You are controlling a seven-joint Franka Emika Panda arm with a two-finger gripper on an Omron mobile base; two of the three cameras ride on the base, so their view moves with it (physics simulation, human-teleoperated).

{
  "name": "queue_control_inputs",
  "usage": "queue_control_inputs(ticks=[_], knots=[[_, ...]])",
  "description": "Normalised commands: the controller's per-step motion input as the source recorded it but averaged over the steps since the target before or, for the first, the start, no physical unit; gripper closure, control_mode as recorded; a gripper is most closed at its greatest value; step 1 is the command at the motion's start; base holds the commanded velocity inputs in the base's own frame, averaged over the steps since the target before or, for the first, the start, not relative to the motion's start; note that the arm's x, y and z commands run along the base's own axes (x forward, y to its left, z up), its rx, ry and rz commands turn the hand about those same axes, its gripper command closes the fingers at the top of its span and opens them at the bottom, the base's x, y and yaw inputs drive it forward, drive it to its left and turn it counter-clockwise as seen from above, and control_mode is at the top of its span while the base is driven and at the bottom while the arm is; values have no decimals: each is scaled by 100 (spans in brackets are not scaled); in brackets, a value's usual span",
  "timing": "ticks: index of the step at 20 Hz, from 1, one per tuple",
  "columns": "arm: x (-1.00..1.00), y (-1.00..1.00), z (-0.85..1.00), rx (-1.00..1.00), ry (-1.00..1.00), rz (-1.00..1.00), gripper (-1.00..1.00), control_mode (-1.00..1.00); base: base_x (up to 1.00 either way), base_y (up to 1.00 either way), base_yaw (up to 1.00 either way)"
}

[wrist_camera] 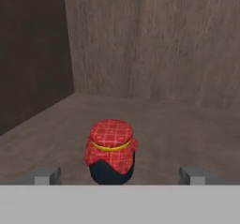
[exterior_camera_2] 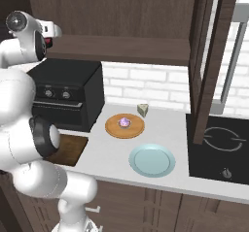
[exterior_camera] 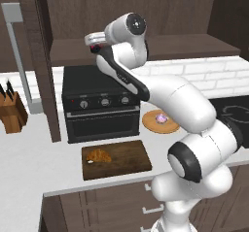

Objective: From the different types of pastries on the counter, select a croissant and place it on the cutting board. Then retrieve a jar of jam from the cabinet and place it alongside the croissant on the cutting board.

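- Red checked cloth covers the top of one jar of jam (wrist_camera: 111, 152). The jar is dark below the cloth. It stands upright on the shelf floor inside the cabinet (wrist_camera: 154, 45).
- The gripper (wrist_camera: 119, 175) points at the jar. Its two fingertips (wrist_camera: 46, 175) are spread wide, one on each side of the jar. They do not touch it. The jar sits in the gap between them, a little closer to the left tip.
- In the left base view, the white arm reaches up to the cabinet shelf (exterior_camera: 194, 44) above the black oven (exterior_camera: 99, 102).
- One golden croissant (exterior_camera: 98, 155) lies on the one dark brown cutting board (exterior_camera: 115, 159), near its left end. The board lies flat on the pale counter (exterior_camera: 29, 158), just in front of the oven.
- One pink-purple pastry (exterior_camera_2: 125, 122) sits in the middle of one round light-wood plate (exterior_camera_2: 125, 126), to the right of the oven.
- One pale blue plate (exterior_camera_2: 152, 160) lies near the front edge of the counter.
- One small pale wedge (exterior_camera_2: 142, 109) rests by the brick wall behind the wood plate.
- One wooden knife block (exterior_camera: 11, 110) stands at the far left of the counter. It has dark handles, but they are too small to count.
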Motion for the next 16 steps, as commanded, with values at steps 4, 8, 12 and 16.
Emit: queue_control_inputs(ticks=[4, 8, 12, 16], knots=[[24, 24, -23, 0, 11, 0, -100, -100, 0, 0, 0], [35, 10, -19, 0, 11, 0, -100, -100, 0, 0, 0], [37, 5, -7, 0, 5, 0, -100, -100, 0, 0, 0], [22, 0, -11, 0, 3, 0, -100, -100, 0, 0, 0]])
